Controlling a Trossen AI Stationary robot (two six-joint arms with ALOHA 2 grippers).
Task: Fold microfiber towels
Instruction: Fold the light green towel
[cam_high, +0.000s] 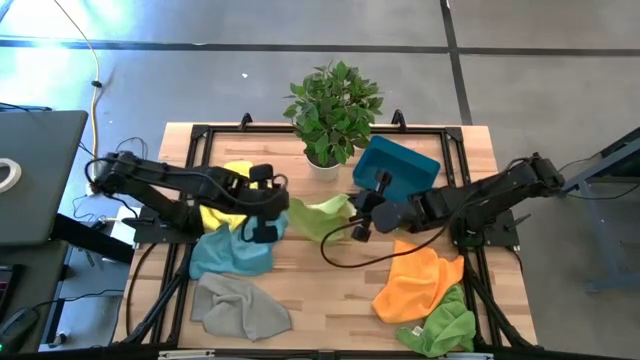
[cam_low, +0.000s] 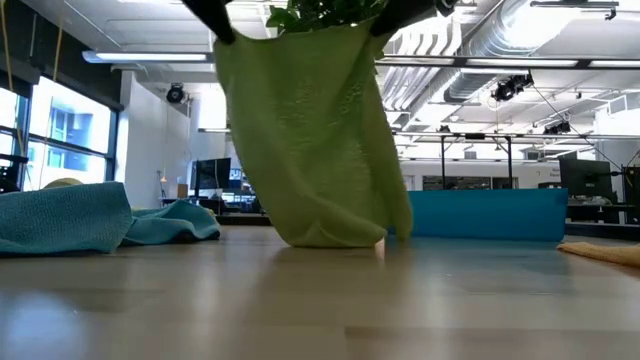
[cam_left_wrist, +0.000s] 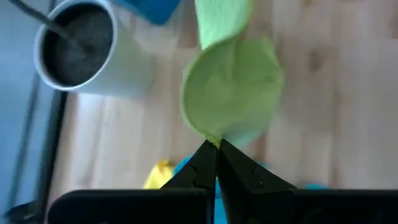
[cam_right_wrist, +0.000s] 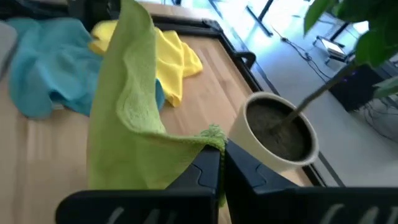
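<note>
High view: left gripper (cam_high: 283, 212) and right gripper (cam_high: 352, 212) both pinch green towel (cam_high: 320, 215) beside potted plant (cam_high: 332, 110).

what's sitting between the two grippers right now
The light green towel hangs stretched between them: the left gripper pinches one corner, the right gripper another. The high view shows it spanning the gap; nothing else lies there.

Lime-green towel (cam_high: 322, 215), teal bin (cam_high: 398, 170) (plain), orange towel (cam_high: 415, 283)

Lt-green towel (cam_high: 322, 215) hangs stretched mid-tabletop, lower edge touching wood. Yellow (cam_high: 228, 205) & lt-blue (cam_high: 230, 252) crumpled left; grey (cam_high: 238, 306) front-left; orange (cam_high: 418, 283), green (cam_high: 441, 325) front-right.
</note>
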